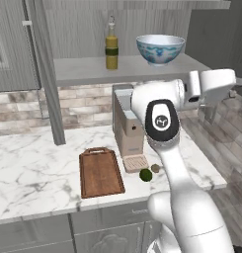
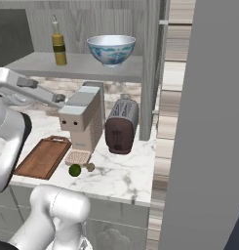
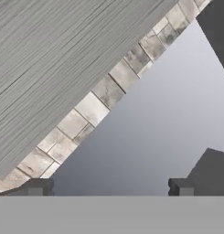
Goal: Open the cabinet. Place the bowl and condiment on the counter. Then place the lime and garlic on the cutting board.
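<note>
marble bench lay below the opened cabinet. bowl and condiment stood on its shelf, bowl at 3 o'clock of the bottle. gripper was spread wide, holding nothing. advised: approach the bowl rim level, clearing the coffee machine beneath.

A brick backsplash in pale grey and tan runs across the middle left of the left base view. Grey base drawers fill its lower left. Wood-plank floor shows at right.
</note>
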Controlling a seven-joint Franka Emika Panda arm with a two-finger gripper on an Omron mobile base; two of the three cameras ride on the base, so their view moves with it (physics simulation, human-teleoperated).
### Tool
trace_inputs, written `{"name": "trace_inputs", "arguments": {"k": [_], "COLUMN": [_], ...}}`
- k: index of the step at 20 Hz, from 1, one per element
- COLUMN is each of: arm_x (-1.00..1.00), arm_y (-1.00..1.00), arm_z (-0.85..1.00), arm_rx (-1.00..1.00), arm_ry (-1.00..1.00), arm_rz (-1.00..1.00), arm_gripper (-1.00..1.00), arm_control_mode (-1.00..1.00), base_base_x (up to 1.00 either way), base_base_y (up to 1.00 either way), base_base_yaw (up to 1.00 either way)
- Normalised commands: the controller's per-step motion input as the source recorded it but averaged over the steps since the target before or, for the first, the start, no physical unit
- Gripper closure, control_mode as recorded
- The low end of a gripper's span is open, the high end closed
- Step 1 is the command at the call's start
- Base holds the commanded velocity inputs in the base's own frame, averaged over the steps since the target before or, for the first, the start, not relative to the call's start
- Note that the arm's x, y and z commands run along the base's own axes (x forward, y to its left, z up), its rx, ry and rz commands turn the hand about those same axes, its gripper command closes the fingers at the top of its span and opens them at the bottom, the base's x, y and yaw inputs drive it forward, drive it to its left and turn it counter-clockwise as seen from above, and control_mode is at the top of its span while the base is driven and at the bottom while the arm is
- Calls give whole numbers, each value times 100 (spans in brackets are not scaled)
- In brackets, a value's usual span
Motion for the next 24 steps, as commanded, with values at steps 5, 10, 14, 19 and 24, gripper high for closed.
{"name": "trace_inputs", "arguments": {"k": [5, 10, 14, 19, 24], "arm_x": [0, 18, 33, 31, 28], "arm_y": [0, 16, 24, 29, 10], "arm_z": [4, 18, 0, 0, -1], "arm_rx": [29, 25, 18, 13, 14], "arm_ry": [-5, -7, -12, -9, -4], "arm_rz": [11, 10, 13, 14, 20], "arm_gripper": [-100, -100, -100, -100, -100], "arm_control_mode": [-100, -100, -100, -100, -100], "base_base_x": [0, 0, 0, 0, 0], "base_base_y": [0, 0, 0, 0, 0], "base_base_yaw": [0, 0, 0, 0, 0]}}
